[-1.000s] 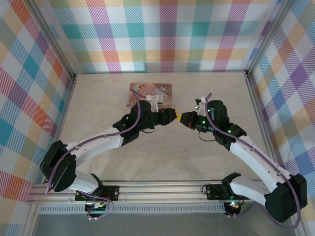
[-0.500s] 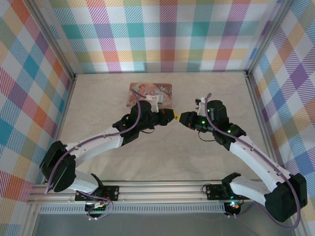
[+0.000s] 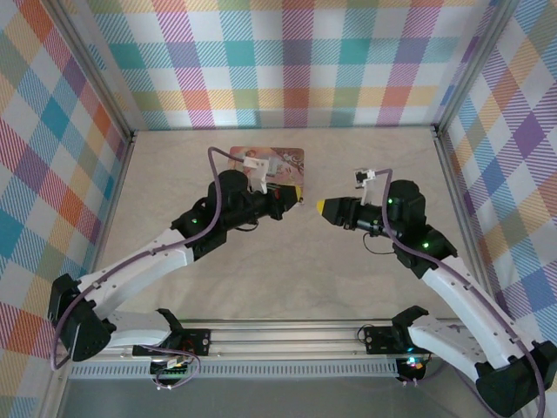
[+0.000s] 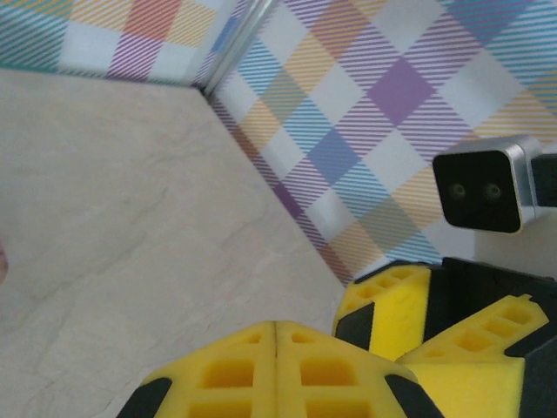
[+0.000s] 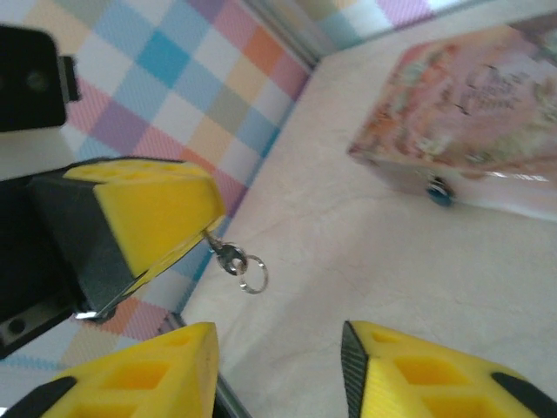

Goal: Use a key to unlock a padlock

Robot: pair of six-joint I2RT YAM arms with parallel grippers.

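Observation:
My left gripper (image 3: 298,193) hangs above the table in front of the pink tin. It is shut on the key (image 5: 228,254). In the right wrist view the key's pale head sticks out below the left gripper's yellow fingers (image 5: 152,213), with a small ring dangling from it. The left wrist view has those fingers pressed together, hiding the key. My right gripper (image 5: 278,338) faces it a short way off, open and holding nothing. The blue padlock (image 5: 438,192) sits at the near edge of the tin (image 5: 470,113).
The pink picture tin (image 3: 287,158) lies at the back middle of the table, partly under my left arm. Plaid walls close in the back and both sides. The right gripper's yellow fingers (image 4: 409,305) and its wrist camera (image 4: 483,183) loom close in the left wrist view.
The two grippers were tip to tip; now they have drawn apart. The left one pulled back toward the tin and the right one moved right.

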